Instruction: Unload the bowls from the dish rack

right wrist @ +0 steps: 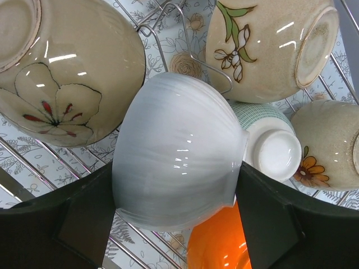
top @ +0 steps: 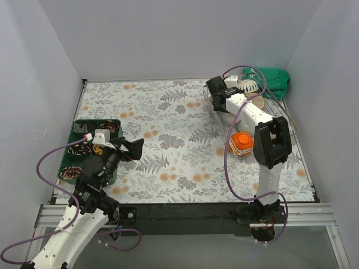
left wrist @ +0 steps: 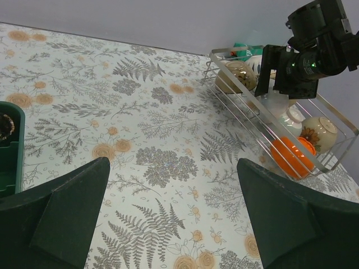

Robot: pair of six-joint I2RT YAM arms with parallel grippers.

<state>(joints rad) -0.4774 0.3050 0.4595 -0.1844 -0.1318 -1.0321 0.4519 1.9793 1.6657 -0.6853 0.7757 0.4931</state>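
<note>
The dish rack [top: 287, 115], a silver wire basket, stands at the far right of the table. My right gripper [right wrist: 176, 185] reaches down into it, both fingers pressed against the sides of a white ribbed bowl [right wrist: 174, 145] lying on its side. Around that bowl lie a cream bowl with a painted flower [right wrist: 67, 73], a tan bowl with a sprig [right wrist: 263, 50], a teal-striped white bowl [right wrist: 269, 143], a daisy bowl [right wrist: 331, 145] and an orange bowl [right wrist: 219, 246]. My left gripper [left wrist: 173, 168] hovers open over the floral tablecloth, far left of the dish rack [left wrist: 247, 120].
A green compartment tray [top: 76, 126] holding small dark items sits at the table's left edge, beside my left arm. A green cloth [top: 275, 81] lies behind the rack at the back right corner. Grey walls close in the table on three sides.
</note>
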